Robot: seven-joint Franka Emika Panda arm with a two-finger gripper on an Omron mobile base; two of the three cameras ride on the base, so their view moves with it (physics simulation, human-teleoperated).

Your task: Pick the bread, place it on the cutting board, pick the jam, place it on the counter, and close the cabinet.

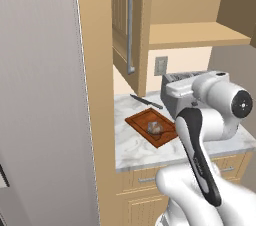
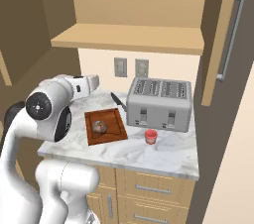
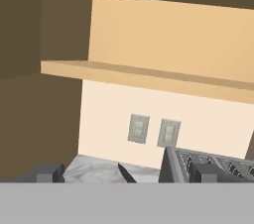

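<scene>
Hand view: end effector [image 3: 126, 172] jaws spread wide, nothing between them, aimed at the back wall over the table [image 2: 168, 156]. Bread [image 2: 99, 127] lies on the cutting board [image 2: 113, 117]. Knife [image 2: 118, 101] behind the board. Jam [image 2: 151, 136] stands on the table just in front of the toaster [image 2: 159, 104]. Cabinet [image 2: 229, 34] doors hang open.

toaster [image 2: 159, 103] blocks counter [image 2: 173, 156] rear | front strip beside jam [image 2: 151, 136] free
</scene>
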